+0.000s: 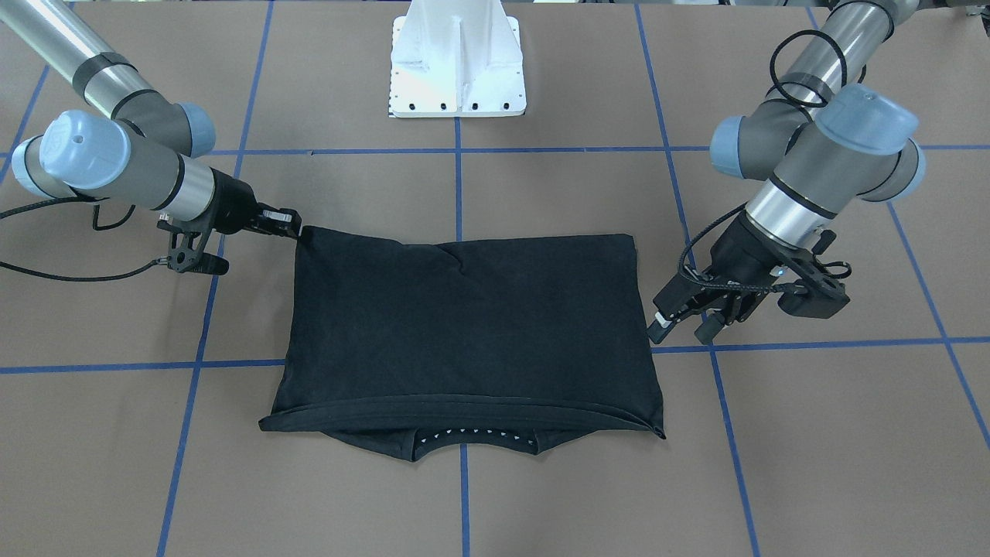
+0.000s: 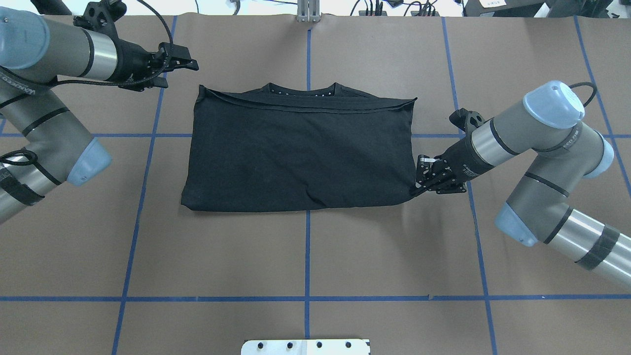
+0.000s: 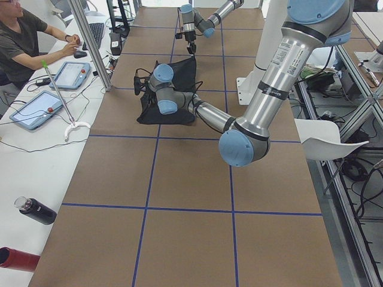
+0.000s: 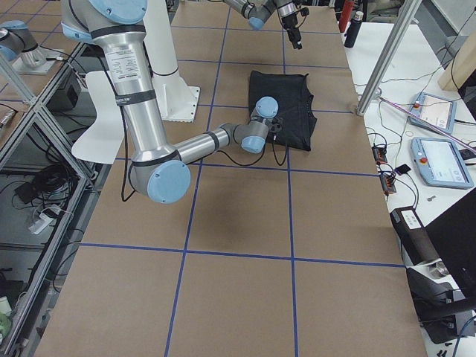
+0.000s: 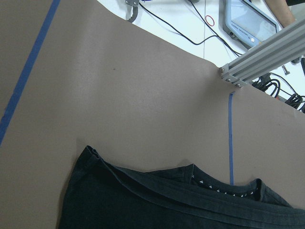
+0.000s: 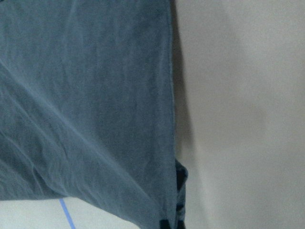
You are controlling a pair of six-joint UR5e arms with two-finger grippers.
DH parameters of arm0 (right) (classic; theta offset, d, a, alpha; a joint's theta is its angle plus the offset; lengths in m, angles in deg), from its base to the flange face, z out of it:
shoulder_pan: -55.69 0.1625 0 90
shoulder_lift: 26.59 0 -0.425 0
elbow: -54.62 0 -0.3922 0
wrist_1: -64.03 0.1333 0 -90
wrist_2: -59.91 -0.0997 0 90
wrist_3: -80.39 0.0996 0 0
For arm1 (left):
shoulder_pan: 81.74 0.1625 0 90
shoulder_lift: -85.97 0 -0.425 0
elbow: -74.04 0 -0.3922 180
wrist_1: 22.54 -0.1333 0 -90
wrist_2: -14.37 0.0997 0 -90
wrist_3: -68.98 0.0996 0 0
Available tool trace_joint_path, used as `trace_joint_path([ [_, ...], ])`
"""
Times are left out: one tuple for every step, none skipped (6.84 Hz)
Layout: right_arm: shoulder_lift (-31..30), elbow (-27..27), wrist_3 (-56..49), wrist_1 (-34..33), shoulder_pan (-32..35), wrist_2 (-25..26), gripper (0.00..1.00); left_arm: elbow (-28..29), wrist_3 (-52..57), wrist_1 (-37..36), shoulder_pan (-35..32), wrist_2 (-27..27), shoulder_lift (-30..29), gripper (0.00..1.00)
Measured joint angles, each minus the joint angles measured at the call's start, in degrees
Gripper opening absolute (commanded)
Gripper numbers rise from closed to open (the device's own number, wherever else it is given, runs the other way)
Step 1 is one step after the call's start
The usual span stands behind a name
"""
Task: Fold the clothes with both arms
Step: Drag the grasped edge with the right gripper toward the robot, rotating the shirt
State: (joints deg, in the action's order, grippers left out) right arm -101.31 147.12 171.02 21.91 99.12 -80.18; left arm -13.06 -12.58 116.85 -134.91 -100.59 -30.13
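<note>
T-shirt (image 2: pixel 300 153) lies flat mid-tabletop (image 2: pixel 305 256), in front of pedestal (image 1: pixel 458 70), w/ collar (image 2: pixel 301 91) on the side away from robot. At shirt's near-right corner: right gripper (image 2: pixel 419 187), touching the cloth. Off the far-left corner: left gripper (image 2: pixel 186 55), above tabletop, apart from cloth. The left arm (image 2: pixel 44 113) stands to shirt's left, right arm (image 2: pixel 542 148) to its right. Two tablets (image 3: pixel 36 110) sit past tabletop's far edge, opp. the robot.
</note>
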Motion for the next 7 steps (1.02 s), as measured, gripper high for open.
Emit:
trace_joint_path([
  [-2.4, 4.3, 0.1, 0.0, -2.1, -0.4, 0.00, 0.0, 0.0, 0.0, 0.0, 0.0, 0.1, 1.00],
  [-5.5, 9.1, 0.4, 0.0, -5.1, -0.6, 0.00, -0.1, 0.0, 0.0, 0.0, 0.0, 0.3, 1.00],
  [-8.5, 13.9, 0.9, 0.1, -9.4, -0.7, 0.00, -0.3, 0.0, 0.0, 0.0, 0.0, 0.8, 1.00],
  [-10.7, 18.1, 2.6, 0.2, -15.0, -0.8, 0.00, -0.5, 0.0, 0.0, 0.0, 0.1, 1.2, 1.00],
  [-11.5, 21.0, 5.8, 0.2, -20.3, -0.9, 0.10, -0.5, 0.0, 0.0, 0.0, 0.1, 1.4, 1.00],
  [-11.5, 22.5, 8.5, 0.3, -24.2, -1.0, 0.99, -0.4, 0.1, 0.0, 0.1, 0.0, 1.4, 1.00],
  [-11.3, 22.9, 9.7, 0.3, -26.2, -1.0, 1.00, -0.3, 0.1, 0.0, 0.2, 0.0, 1.5, 1.00],
])
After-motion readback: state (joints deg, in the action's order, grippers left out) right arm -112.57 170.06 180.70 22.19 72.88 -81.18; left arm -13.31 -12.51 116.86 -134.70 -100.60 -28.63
